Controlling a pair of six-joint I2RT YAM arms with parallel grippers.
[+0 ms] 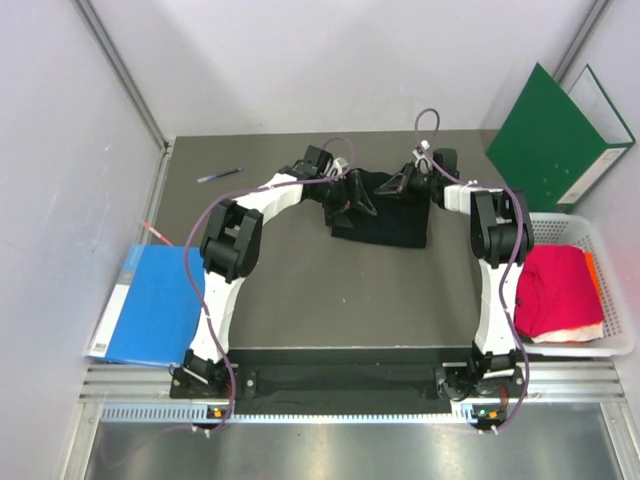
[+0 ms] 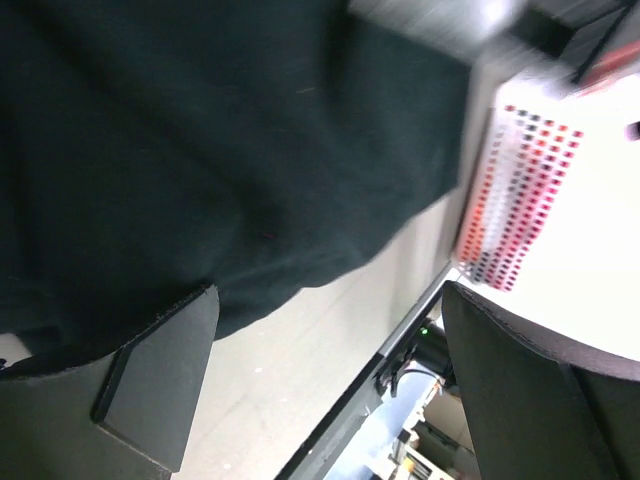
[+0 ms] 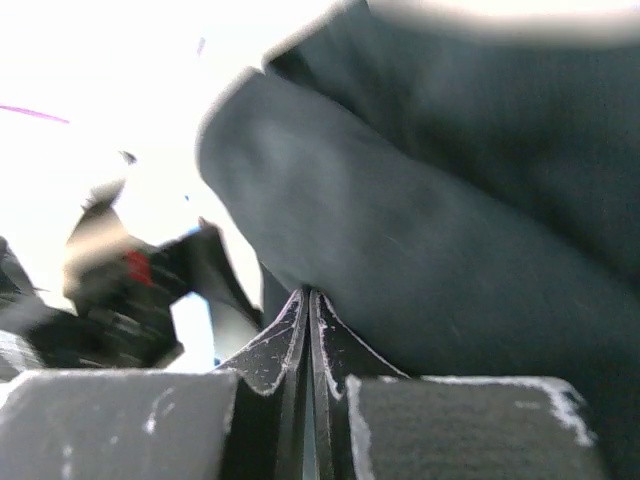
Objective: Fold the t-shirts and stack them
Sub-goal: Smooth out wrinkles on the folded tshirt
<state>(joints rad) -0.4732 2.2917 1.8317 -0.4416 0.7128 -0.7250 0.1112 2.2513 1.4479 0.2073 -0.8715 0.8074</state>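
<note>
Fold step in hand on the black shirt (image 1: 385,222), which lies bunched at the far middle of the table (image 1: 300,290) with both arms reaching over its far edge; the red shirt (image 1: 555,290) sits in the basket (image 1: 620,345) at right. Right fingers (image 3: 285,345) are pressed together, seemingly pinching a raised fold of black cloth, while left fingers (image 2: 160,385) are spread wide, cloth just beyond the tips, holding nothing. Next move probably calls for the left fingers to close on the matching edge so both arms can carry the fold over evenly without dragging the shirt.
</note>
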